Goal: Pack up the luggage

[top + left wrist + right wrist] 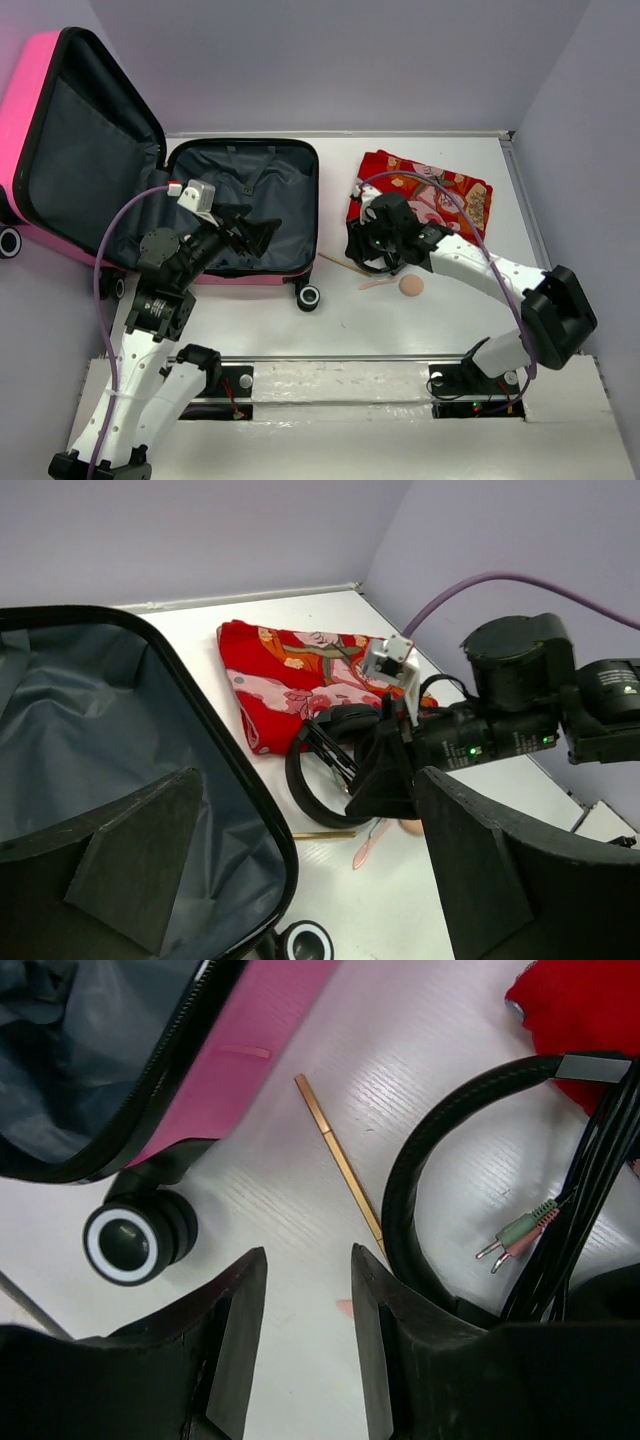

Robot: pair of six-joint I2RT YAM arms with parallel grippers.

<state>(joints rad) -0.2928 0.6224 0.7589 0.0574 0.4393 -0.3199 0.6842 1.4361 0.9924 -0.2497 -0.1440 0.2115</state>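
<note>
The pink luggage (40, 110) lies open, its lid propped at the far left and its dark grey lined base (270, 190) flat on the table. My left gripper (245, 230) hovers open and empty over the base's near right part; in the left wrist view (310, 880) its jaws stand wide apart above the lining (90, 720). My right gripper (372, 255) is open and empty just left of black headphones (420, 1180), whose band lies on the table below its right finger (400, 1340). The luggage's shell (240, 1060) and a caster wheel (125, 1245) show there too.
A red patterned cloth (420, 195) lies at the back right. A thin gold stick (340, 1165), a pink spatula-like piece (378, 284) and a beige round puff (411, 286) lie between the luggage and the right arm. The headphones' cable ends in green and pink plugs (515, 1235).
</note>
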